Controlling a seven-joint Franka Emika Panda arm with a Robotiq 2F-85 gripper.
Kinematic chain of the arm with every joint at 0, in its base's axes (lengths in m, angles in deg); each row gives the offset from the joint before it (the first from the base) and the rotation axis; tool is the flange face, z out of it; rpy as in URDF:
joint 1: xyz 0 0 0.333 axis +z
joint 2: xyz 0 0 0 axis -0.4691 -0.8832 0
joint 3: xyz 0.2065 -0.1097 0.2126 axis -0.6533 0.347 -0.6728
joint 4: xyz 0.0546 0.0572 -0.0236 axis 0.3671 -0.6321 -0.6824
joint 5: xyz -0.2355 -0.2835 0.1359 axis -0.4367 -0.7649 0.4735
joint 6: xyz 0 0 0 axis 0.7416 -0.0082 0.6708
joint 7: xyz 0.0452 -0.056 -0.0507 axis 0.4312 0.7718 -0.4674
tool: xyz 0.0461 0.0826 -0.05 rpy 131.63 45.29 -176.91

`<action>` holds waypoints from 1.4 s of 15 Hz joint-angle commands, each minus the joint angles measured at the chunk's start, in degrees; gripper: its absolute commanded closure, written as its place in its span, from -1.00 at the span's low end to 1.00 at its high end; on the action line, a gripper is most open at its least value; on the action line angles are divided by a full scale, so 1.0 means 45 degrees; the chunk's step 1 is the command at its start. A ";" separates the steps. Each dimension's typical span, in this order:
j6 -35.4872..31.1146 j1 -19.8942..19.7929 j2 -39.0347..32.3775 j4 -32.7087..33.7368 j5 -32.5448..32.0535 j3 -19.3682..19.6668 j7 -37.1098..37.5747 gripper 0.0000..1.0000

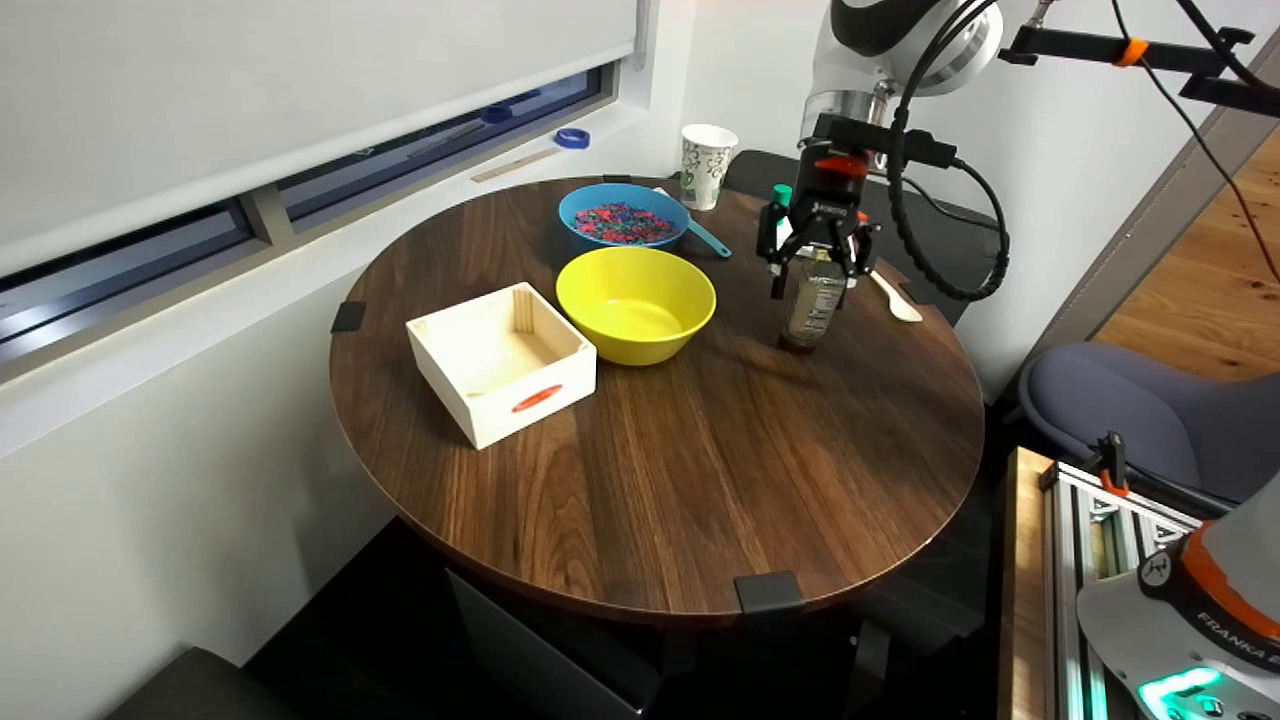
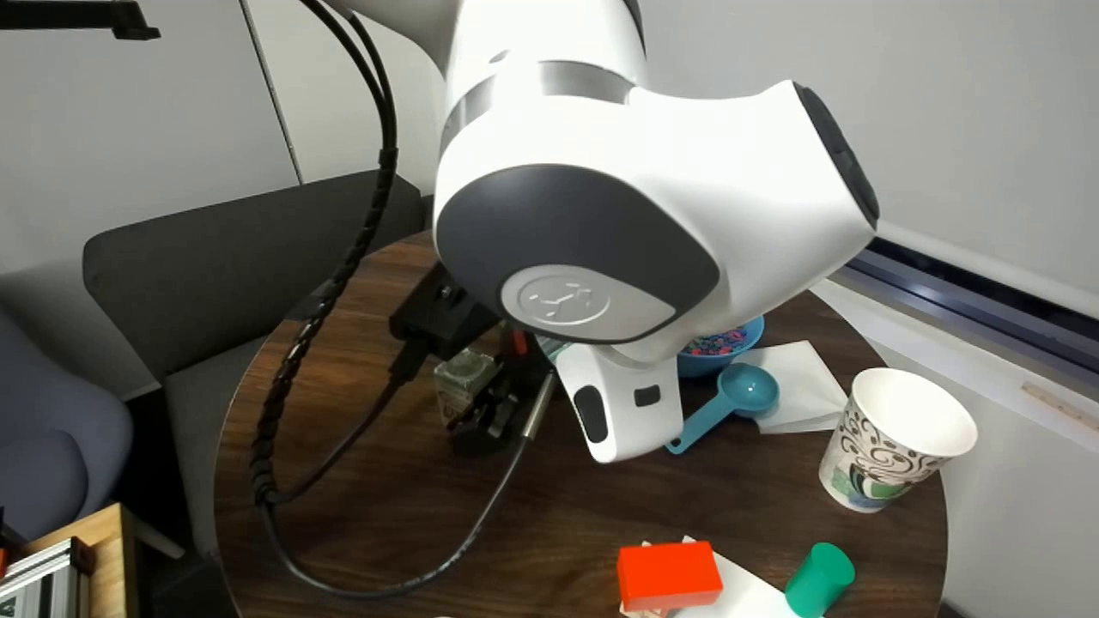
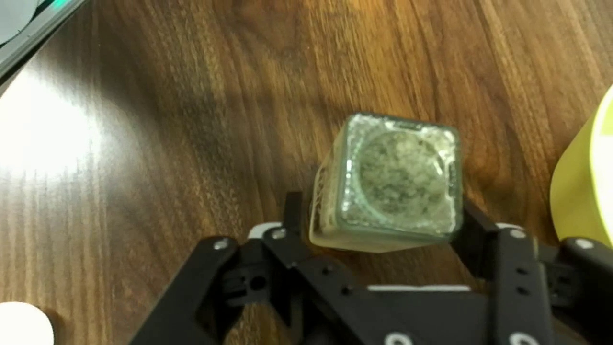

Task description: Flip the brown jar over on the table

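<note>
The brown jar (image 1: pixel 815 300) is a squarish glass jar with grainy grey-brown contents. It stands on the dark round table (image 1: pixel 680 490) with its dark reddish cap end down and its flat glass base up. In the wrist view the pale base of the jar (image 3: pixel 400 177) faces the camera. The jar (image 2: pixel 464 382) also shows partly in an exterior view, beside the arm. My gripper (image 3: pixel 383 208) is around the jar, one finger on each side. A gap shows between the left finger and the glass; the right finger is close to or touching it. The fingers look open.
A yellow bowl (image 1: pixel 636 300) and an open wooden box (image 1: pixel 500 365) stand near the jar. A blue bowl (image 1: pixel 620 215), a blue scoop (image 2: pixel 738 395) and a paper cup (image 2: pixel 893 438) are further off. A red block (image 2: pixel 670 575), green cylinder (image 2: pixel 820 579) and white spoon (image 1: pixel 895 298) lie nearby.
</note>
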 commanded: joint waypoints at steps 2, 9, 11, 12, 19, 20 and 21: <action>0.0412 0.0091 -0.0353 0.0363 0.0426 0.0109 -0.0040 0.25; 0.0312 0.0345 -0.0132 0.0322 -0.0110 0.0008 0.0348 0.54; 0.0264 0.0613 0.0136 0.0306 -0.0676 -0.0093 0.0738 0.54; 0.0243 0.0772 0.0275 0.0289 -0.1010 -0.0156 0.0975 0.54; 0.0177 0.1868 0.1277 0.0114 -0.4215 -0.0915 0.3058 0.54; 0.0070 0.2001 0.1444 0.0001 -0.4722 -0.1047 0.3376 0.54; -0.0052 0.2108 0.1602 -0.0111 -0.5182 -0.1184 0.3700 0.54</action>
